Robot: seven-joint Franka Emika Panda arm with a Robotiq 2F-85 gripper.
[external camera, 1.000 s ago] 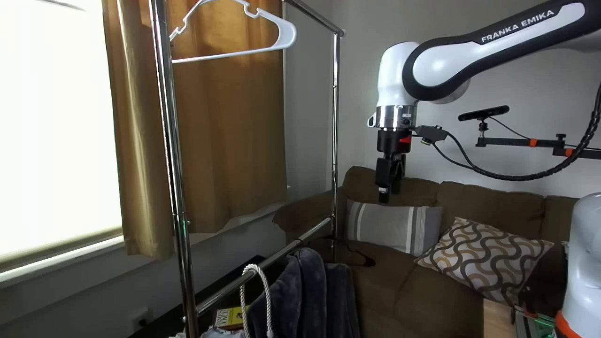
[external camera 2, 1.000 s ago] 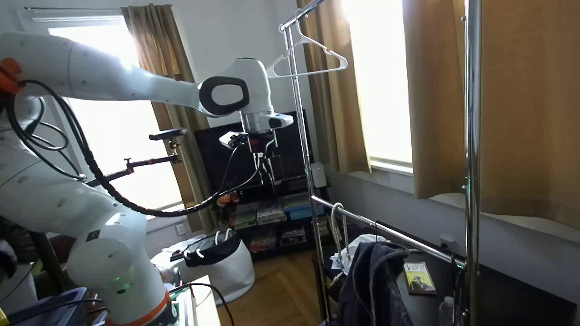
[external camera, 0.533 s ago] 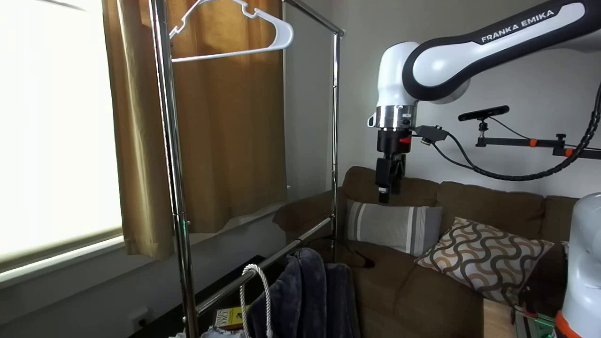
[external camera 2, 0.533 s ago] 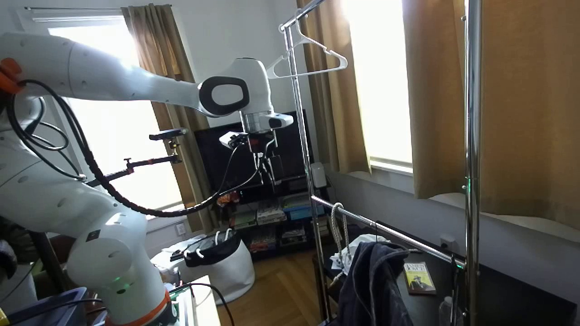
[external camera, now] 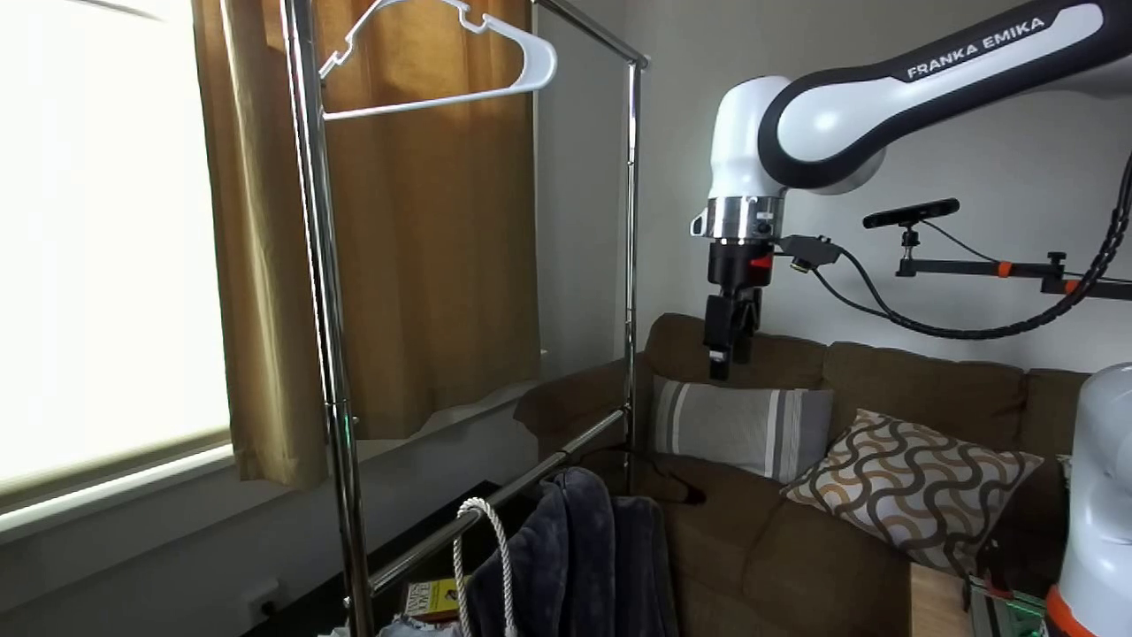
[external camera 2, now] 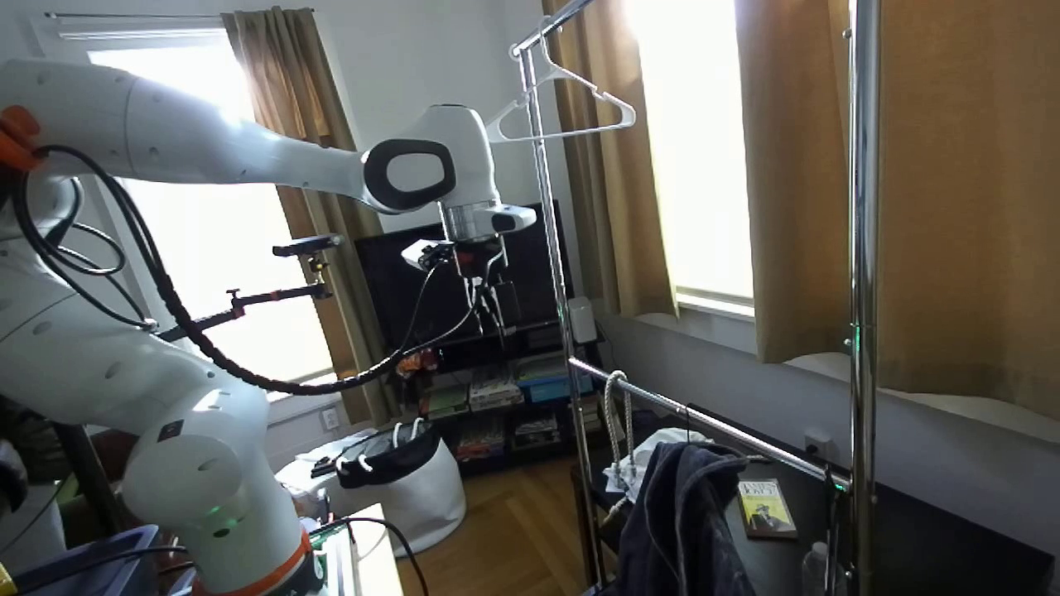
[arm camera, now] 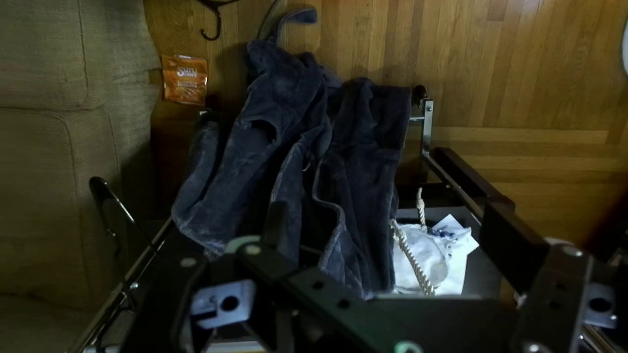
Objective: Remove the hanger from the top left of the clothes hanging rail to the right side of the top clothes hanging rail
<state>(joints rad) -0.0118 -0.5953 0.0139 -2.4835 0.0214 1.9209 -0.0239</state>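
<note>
The white hanger (external camera: 535,66) hangs from the chrome rack's top rail (external camera: 588,34), its hook cut off by the upper edge. In an exterior view the hanger (external camera 2: 571,133) hangs near the end of the top rail (external camera 2: 565,16), by the corner post. My gripper (external camera: 725,361) points down, lower than the hanger and apart from it. It also shows in an exterior view (external camera 2: 492,323), left of the post. In the wrist view the gripper's fingers (arm camera: 392,228) are wide apart with nothing between them. The white hanger is out of the wrist view.
A lower rail (external camera 2: 712,434) carries a dark robe (external camera 2: 679,513) and a rope-handled bag (external camera 2: 621,414). Rack posts (external camera: 327,354) stand at both ends. A sofa (external camera: 707,531) with pillows, a dark table (external camera 2: 911,530) with a book (external camera 2: 766,509), and curtains (external camera: 433,265) stand around.
My gripper has moved very slightly toward the rack and up. The hanger sways a little on the rail. Nothing has been taken hold of.
</note>
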